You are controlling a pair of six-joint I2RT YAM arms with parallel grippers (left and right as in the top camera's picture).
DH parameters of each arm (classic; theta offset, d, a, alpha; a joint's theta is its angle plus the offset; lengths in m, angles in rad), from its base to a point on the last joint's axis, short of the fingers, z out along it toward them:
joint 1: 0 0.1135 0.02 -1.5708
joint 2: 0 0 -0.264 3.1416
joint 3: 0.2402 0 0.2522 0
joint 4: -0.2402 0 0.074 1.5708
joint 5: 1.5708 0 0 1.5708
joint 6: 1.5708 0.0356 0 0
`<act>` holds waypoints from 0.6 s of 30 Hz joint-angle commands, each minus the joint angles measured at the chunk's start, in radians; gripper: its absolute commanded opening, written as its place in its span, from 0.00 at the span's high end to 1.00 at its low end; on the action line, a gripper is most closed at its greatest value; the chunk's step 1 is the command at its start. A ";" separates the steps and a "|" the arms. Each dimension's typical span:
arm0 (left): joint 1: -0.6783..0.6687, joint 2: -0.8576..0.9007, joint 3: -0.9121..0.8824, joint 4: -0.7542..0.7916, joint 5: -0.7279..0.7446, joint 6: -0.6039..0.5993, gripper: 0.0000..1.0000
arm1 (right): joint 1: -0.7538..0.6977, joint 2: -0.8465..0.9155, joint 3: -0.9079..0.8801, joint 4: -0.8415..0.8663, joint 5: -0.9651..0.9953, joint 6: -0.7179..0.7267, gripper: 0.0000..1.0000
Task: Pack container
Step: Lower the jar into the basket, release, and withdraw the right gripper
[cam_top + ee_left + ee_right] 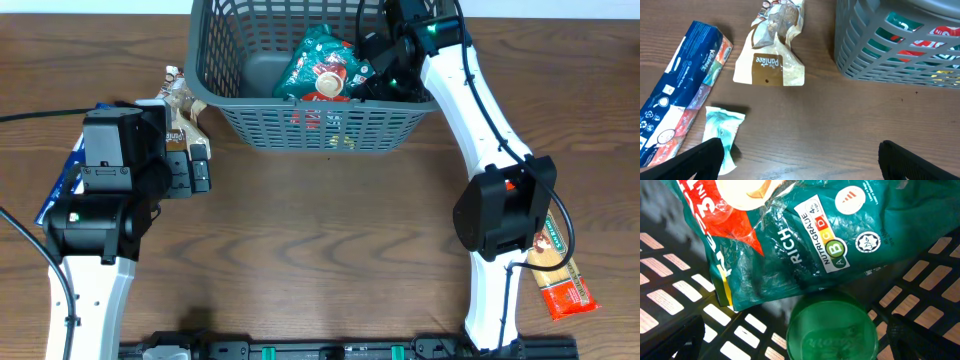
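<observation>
The dark grey slotted container (330, 128) stands at the table's far middle; its corner shows in the left wrist view (875, 55). Inside lies a teal and red food packet (322, 62), seen close in the right wrist view (805, 240). My right gripper (385, 70) is down inside the container, open (800, 342), its fingers wide on either side of a round green lid (832, 330) without touching it. My left gripper (200, 170) is open and empty (800, 160) above the table, left of the container.
Left of the container lie a beige bread packet (771, 55), a small mint-green packet (722, 130) and a long blue tissue pack (680, 110). An orange-red packet (560, 280) lies at the right front, beside the right arm's base.
</observation>
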 commanded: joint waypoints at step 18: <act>0.005 0.005 0.018 -0.003 -0.012 0.007 0.02 | 0.002 -0.012 0.566 -0.005 -0.130 0.047 0.01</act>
